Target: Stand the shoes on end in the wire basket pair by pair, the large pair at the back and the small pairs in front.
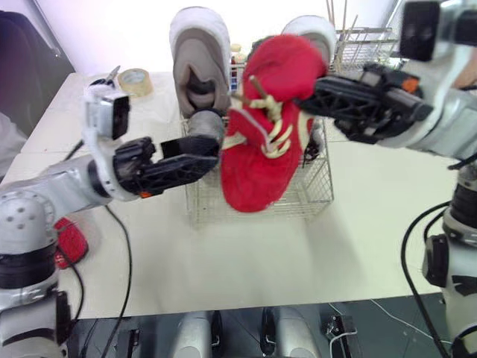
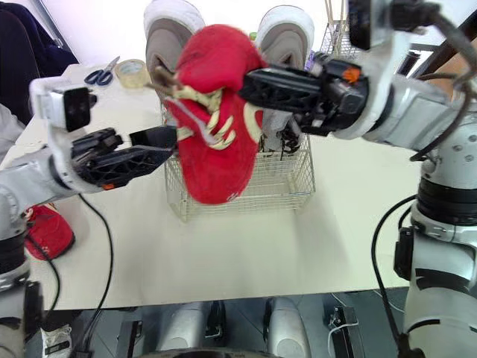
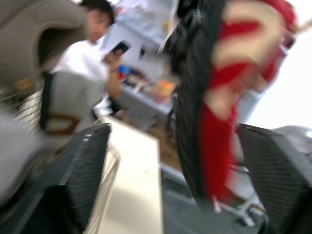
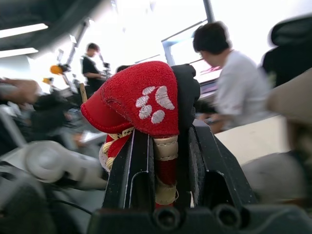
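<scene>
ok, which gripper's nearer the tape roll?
Left. The left gripper is open at the basket's left side, in front of the tape. The right gripper holds the red shoe above the basket, further to the right.

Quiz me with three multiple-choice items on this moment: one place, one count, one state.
1. Where does the spare red shoe lie?
A) in the wire basket
B) on the floor
C) on the table, on the robot's left

2. How many grey shoes stand in the wire basket?
A) one
B) two
C) four

3. What is the right gripper doing?
A) shut on the lifted red shoe
B) open and empty
C) shut on a grey shoe

Answers:
1 C: it lies flat on the table, outside the basket.
2 C: two stand on end at the back, two in front.
3 A: its fingers clamp the shoe's heel above the basket.
</scene>
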{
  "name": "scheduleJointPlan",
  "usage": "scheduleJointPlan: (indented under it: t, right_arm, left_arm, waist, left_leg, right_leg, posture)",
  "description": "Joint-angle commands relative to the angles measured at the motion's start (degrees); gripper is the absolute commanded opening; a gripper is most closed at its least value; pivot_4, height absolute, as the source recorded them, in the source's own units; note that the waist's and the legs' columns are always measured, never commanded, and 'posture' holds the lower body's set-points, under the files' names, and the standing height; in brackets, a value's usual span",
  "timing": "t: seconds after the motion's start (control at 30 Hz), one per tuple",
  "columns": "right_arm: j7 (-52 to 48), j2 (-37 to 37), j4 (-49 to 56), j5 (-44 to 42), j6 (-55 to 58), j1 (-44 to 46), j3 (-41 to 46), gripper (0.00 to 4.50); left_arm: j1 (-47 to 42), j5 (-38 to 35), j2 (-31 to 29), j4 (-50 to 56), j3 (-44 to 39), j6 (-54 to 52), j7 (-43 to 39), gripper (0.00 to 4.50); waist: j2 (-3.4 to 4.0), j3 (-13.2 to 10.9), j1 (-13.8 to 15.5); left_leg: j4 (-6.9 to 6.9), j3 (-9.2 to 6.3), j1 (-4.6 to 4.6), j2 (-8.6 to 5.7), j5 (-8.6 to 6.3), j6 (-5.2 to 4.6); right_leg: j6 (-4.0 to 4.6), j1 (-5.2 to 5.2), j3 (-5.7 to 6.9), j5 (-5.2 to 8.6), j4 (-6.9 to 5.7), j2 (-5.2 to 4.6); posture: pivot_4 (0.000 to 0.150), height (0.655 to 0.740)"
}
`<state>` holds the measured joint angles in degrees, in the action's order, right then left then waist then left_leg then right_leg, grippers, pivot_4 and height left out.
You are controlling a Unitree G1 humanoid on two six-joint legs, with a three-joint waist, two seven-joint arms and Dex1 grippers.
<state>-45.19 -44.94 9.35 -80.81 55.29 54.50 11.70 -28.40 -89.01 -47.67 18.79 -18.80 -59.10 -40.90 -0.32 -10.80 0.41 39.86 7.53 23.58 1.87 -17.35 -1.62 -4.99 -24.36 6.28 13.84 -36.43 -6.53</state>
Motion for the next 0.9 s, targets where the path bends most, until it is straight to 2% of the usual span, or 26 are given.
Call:
scheduleJointPlan:
  t: [0.03, 0.13, 0.27, 0.53, 0.9]
  right_arm:
    - [-11.8, -3.2, -3.2, 8.2, -4.6, 0.3, 0.2, 0.40]
    - [-18.5, -4.0, -6.4, 14.1, -7.3, 0.5, -1.6, 0.40]
    - [-23.7, -2.5, -8.4, 21.0, -11.8, -1.2, -3.7, 0.40]
    - [-27.1, 1.0, -8.0, 30.5, -19.5, -7.7, -5.0, 0.40]
    - [-24.4, 3.5, -7.5, 31.8, -21.8, -17.8, 0.0, 0.40]
  left_arm:
    - [1.8, -4.9, -4.4, 2.4, -5.2, -1.0, 0.8, 4.25]
    - [3.7, -7.1, -7.1, 2.4, -7.0, -1.1, 1.8, 4.25]
    - [5.1, -8.7, -7.4, 3.0, -7.1, -0.1, 4.1, 4.25]
    - [7.0, -11.1, -7.4, 4.7, -6.7, 1.1, 6.8, 4.25]
    - [7.1, -10.7, -6.3, 4.3, -5.3, 2.2, 7.1, 4.25]
  waist:
    - [-0.01, 0.0, 0.1]
    - [-0.01, 0.0, 0.1]
    - [0.00, 0.0, 0.0]
    - [0.01, 0.0, 0.0]
    - [0.00, 0.0, 0.2]
  left_leg:
    - [0.00, 0.00, 0.00, 0.00, 0.00, 0.00]
    - [0.01, 0.01, 0.00, 0.00, 0.00, 0.00]
    - [-0.01, 0.00, 0.00, 0.00, 0.00, 0.01]
    - [-0.03, 0.02, 0.00, -0.01, 0.00, 0.02]
    - [-0.04, 0.02, 0.00, -0.01, 0.00, 0.03]
  right_leg:
    - [0.00, 0.00, 0.00, 0.00, 0.01, 0.00]
    - [0.00, 0.02, 0.00, 0.00, 0.04, -0.01]
    - [0.00, 0.01, 0.00, 0.00, 0.04, -0.01]
    - [0.00, 0.01, 0.01, 0.00, 0.05, -0.02]
    - [0.00, 0.03, 0.02, 0.00, 0.06, -0.01]
  posture:
    - [0.150, 0.7400]
    - [0.150, 0.7400]
    - [0.150, 0.7400]
    - [0.150, 0.7400]
    - [0.150, 0.7400]
